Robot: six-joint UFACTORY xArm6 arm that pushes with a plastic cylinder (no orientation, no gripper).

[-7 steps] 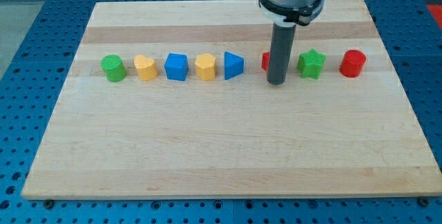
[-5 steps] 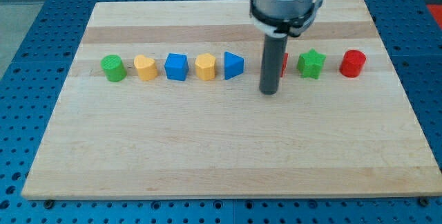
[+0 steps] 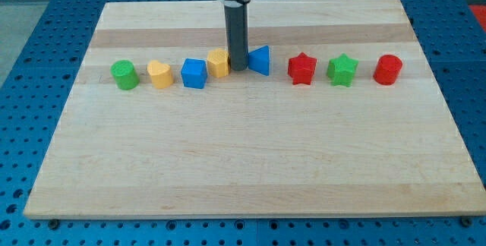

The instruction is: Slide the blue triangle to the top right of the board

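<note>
The blue triangle [image 3: 260,60] lies in a row of blocks across the upper middle of the wooden board [image 3: 250,155]. My tip [image 3: 238,67] stands between it and the yellow hexagon [image 3: 219,62], touching the triangle's left side. The rod comes down from the view's top and hides part of both blocks.
Left of the tip in the row are a blue cube [image 3: 194,73], a yellow heart-like block [image 3: 159,73] and a green cylinder [image 3: 124,74]. Right of the triangle are a red star [image 3: 301,69], a green star [image 3: 342,70] and a red cylinder [image 3: 388,69].
My tip moved left and up, from beside the red star to between the yellow hexagon and blue triangle. The triangle shifted slightly right and up; the hexagon shifted left and up.
</note>
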